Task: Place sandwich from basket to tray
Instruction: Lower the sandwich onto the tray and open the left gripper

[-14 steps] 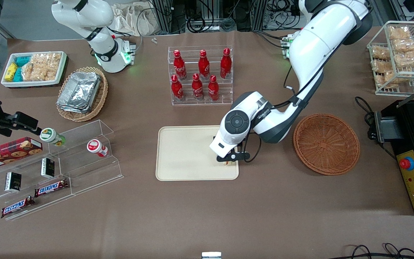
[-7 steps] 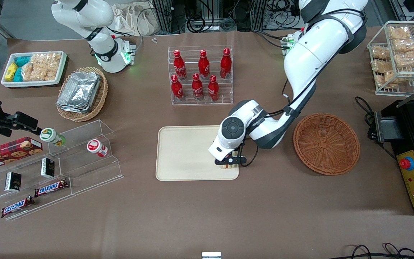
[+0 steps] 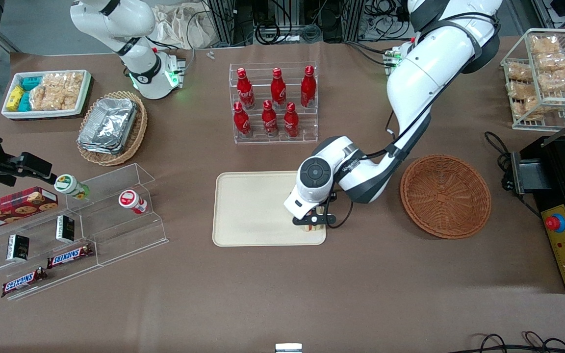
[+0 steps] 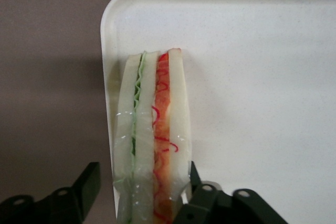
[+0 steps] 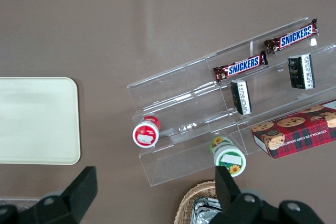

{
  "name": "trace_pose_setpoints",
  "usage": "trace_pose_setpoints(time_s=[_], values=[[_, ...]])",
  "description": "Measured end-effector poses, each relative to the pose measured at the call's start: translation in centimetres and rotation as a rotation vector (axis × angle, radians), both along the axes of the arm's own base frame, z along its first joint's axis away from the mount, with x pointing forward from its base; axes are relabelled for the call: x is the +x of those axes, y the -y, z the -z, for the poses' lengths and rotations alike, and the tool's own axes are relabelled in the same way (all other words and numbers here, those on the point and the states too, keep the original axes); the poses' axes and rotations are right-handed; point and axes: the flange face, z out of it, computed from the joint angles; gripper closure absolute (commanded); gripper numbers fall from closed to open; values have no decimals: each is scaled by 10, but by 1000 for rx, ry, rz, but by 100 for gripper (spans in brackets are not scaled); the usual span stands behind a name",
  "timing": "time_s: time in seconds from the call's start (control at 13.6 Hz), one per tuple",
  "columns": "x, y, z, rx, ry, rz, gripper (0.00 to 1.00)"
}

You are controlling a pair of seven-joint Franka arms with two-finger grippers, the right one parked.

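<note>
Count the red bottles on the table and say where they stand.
6 red bottles, three per tier in the clear rack, farther from the camera than the tray, where the gripper hovers.

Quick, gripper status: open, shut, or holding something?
Left gripper: jaws spread open on either side of the sandwich, which stands on edge at a corner of the tray.

Six red bottles (image 3: 271, 101), two Snickers bars (image 3: 69, 255), perhaps three foil trays (image 3: 108, 124)
</note>
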Motion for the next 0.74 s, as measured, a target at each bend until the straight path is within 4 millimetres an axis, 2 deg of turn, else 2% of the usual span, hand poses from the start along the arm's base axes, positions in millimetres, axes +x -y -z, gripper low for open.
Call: trace_pose_setpoints(time_s=[0.44,0.59,0.74], values=[[9,1,-14,-16,26,-17,0],[19,-2,-38,-25,58,-45,0],[28,-14,-77,-10,92,-65,0]])
